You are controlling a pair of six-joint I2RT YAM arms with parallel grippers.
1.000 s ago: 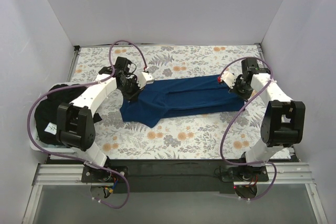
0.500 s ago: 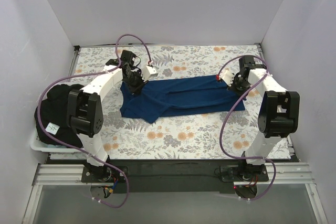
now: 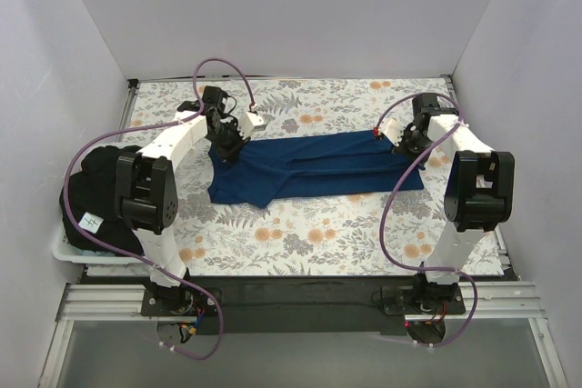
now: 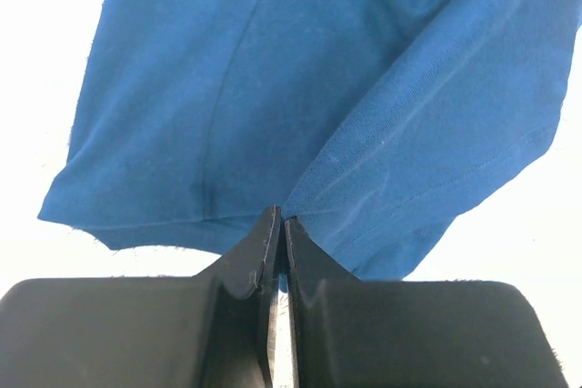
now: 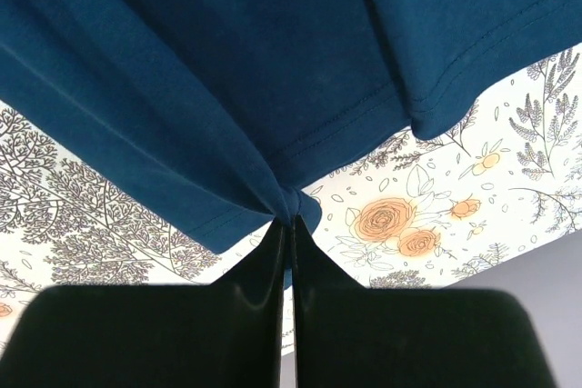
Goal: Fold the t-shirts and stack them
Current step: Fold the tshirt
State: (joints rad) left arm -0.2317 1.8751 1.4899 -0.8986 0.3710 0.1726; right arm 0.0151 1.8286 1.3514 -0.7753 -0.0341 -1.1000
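Blue shirt held taut between both grippers above the counter.
I see the floral-clothed counter with a plain dark royal blue cloth t-shirt stretched across its middle. A heaped black t-shirt with a small white tag lies at 9 o'clock. My left gripper is pressed together on the blue shirt's 9 o'clock end, and my right gripper pinches its 3 o'clock end.

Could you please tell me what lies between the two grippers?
The blue t-shirt spans from left gripper to right gripper, clear in the top view.
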